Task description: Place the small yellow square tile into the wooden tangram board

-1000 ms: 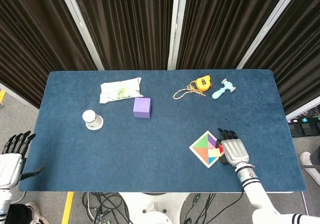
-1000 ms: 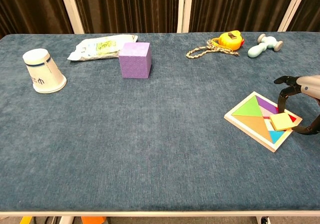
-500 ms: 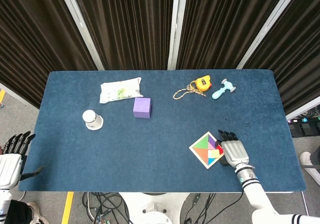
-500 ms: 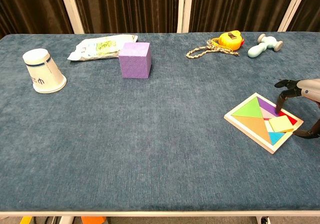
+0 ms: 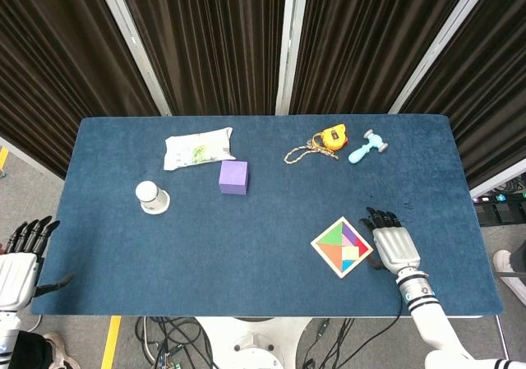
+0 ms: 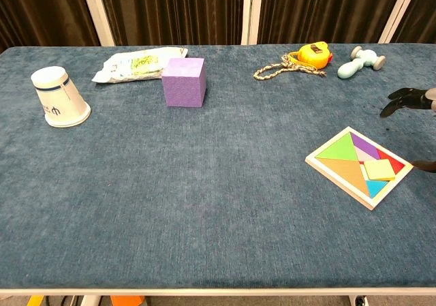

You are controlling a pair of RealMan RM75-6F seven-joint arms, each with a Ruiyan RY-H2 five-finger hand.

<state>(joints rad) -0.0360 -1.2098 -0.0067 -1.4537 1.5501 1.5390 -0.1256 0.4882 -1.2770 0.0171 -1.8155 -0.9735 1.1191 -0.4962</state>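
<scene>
The wooden tangram board (image 5: 326, 243) (image 6: 324, 163) lies on the blue table near the front right, filled with coloured pieces. The small yellow square tile (image 6: 379, 170) (image 5: 352, 252) lies on top of the board, not yet in its slot. My right hand (image 5: 394, 246) hovers just right of the board with fingers spread, holding nothing; only its fingertips (image 6: 402, 102) show at the chest view's right edge. My left hand (image 5: 18, 264) hangs off the table's front left corner, fingers apart and empty.
A purple cube (image 5: 233, 177), a white cup upside down and a snack packet (image 5: 198, 149) sit at the left and middle. A yellow tape measure with cord (image 5: 328, 138) and a light blue toy hammer (image 5: 367, 146) lie at the back right.
The yellow tile still rests on top of the board. My right hand let go and drew back to the right, away from the board.
</scene>
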